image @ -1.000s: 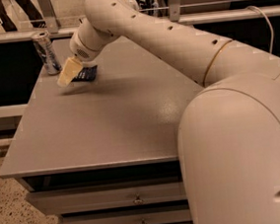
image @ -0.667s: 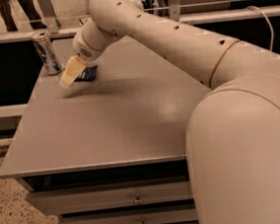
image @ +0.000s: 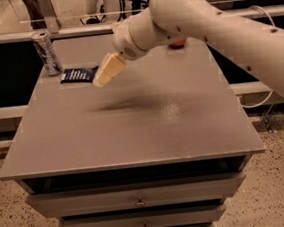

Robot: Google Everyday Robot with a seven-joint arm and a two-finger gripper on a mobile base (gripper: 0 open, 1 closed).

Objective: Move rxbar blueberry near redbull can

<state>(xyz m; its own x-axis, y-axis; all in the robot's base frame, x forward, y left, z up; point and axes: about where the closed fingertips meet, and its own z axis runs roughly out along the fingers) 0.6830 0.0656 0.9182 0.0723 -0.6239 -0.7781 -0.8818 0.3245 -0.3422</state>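
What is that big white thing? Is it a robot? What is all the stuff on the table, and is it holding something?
Yes, it is a robot. The thick white tube is its arm, and the pale wedge at the end is its gripper, the part it grabs things with. There are several pictures, taken by a camera looking down at a grey table with drawers underneath.

At the far left corner stands a tall, slim redbull can. Right next to it lies the rxbar blueberry, a flat dark blue snack bar wrapper. The gripper is at the right end of that bar. Its shadow falls further along the table, so it seems to be up in the air. The bar lies flat on the table, so it does not look held. Something small and red peeks out behind the arm, but it is mostly hidden.
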